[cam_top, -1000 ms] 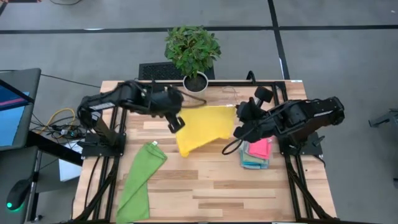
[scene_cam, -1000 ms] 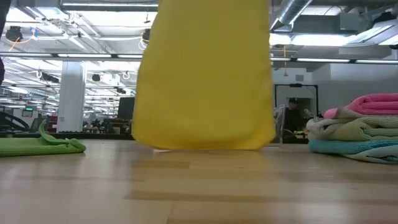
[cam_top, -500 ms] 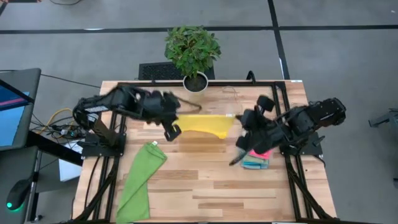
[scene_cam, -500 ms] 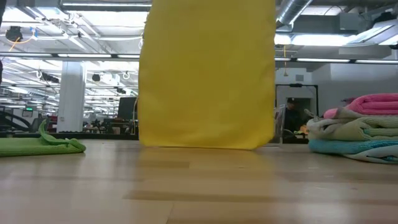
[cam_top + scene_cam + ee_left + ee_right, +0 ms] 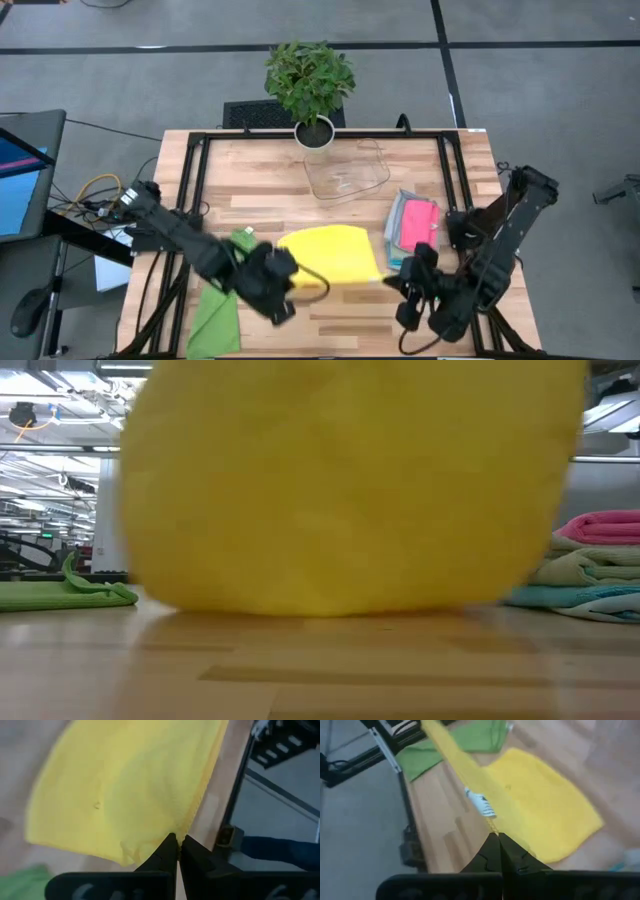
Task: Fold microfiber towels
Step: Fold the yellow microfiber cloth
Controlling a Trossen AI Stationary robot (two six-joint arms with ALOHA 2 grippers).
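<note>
While a small white label [image 5: 481,804] shows on the stretched edge of the yellow towel [image 5: 328,255] in the right wrist view, its print is too small to read, and no other writing can be made out.

At the far left of the high view a blue screen [image 5: 18,165] sits beside the table [image 5: 260,180]. Lower left of centre, the green towel [image 5: 218,305] lies on the wood in a long strip, partly under the left arm. Just to its right, the left gripper [image 5: 283,288] is low in the frame, its fingers pressed together on one corner of the yellow towel; the left wrist view shows the two dark tips [image 5: 176,851] pinching the cloth's edge, with the rest spread out beyond them.

In the middle the yellow towel hangs between the two arms, its far part draped toward the table; in the low view it fills most of the frame and its lower edge is at the wood. Above it stand a potted plant [image 5: 309,85] at top centre and a clear plastic tray [image 5: 347,172] just below the pot.

Right of centre, the right gripper [image 5: 408,290] is likewise clamped shut on the opposite corner. Up and to its right rests a stack of folded towels [image 5: 413,228], pink on top with light grey and teal beneath.
</note>
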